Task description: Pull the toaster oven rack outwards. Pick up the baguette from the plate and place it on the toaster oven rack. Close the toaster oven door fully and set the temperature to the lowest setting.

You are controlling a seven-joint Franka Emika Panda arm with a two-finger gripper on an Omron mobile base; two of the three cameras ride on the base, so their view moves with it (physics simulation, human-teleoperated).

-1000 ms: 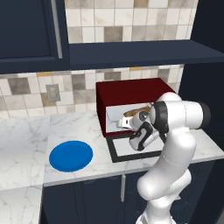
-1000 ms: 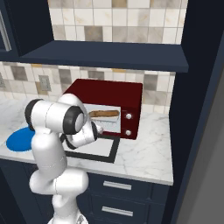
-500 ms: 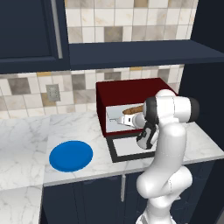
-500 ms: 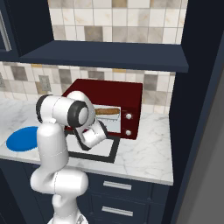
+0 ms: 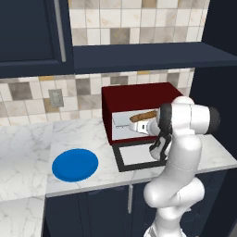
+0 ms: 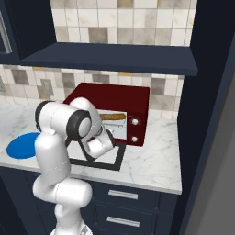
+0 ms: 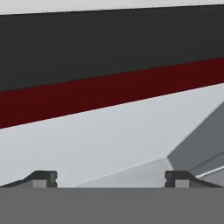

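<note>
- I see the dark red boxy toaster oven (image 5: pixel 139 95) on the marble counter, its black-framed glass door (image 5: pixel 134 157) lying open flat in front.
- The round blue plate (image 5: pixel 75 165) sits bare, left of the oven.
- The slim brown baguette (image 5: pixel 142 115) lies on the light-grey metal rack (image 5: pixel 124 121) inside the oven.
- My gripper (image 7: pixel 110 178) is at the oven opening, by the front edge of the rack, fingers spread apart, holding nothing.

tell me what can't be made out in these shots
- Toaster oven rack: right part hidden by the arm, left base view.
- Toaster oven door: mostly covered by the arm, right base view.
- Knobs: too small to read their setting.
- Gripper: its contact is unclear, hand view.
</note>
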